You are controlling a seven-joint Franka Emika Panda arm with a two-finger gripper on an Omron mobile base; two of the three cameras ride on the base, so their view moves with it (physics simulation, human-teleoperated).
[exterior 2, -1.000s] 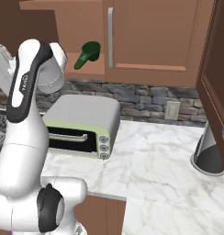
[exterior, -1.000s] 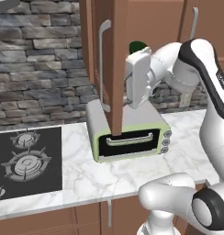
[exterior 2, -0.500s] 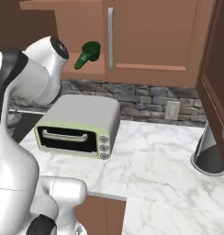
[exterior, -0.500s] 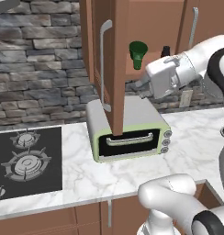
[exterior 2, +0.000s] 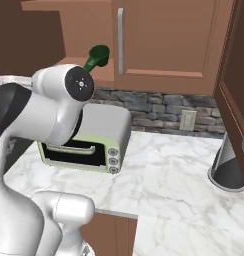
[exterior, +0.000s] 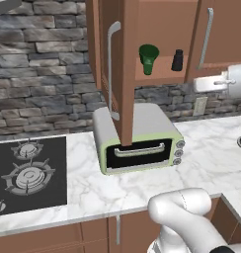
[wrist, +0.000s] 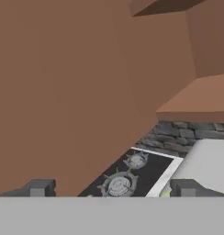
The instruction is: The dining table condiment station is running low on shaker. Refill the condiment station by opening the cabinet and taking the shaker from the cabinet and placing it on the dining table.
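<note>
The small black shaker [exterior: 177, 60] stands on the open cabinet [exterior: 157, 34] shelf beside a green cup [exterior: 148, 58], light, rigid, likely slick, best pinched around its body by the released gripper [wrist: 111, 187]

No writing, label, brand, number or sign can be read anywhere — not on the pale green toaster oven [exterior: 137, 143] with its small round knobs, not on the reddish-brown wooden wall cabinet [exterior: 157, 29], not on the black stovetop [exterior: 28, 173] — whose knob markings are too small to tell.
</note>
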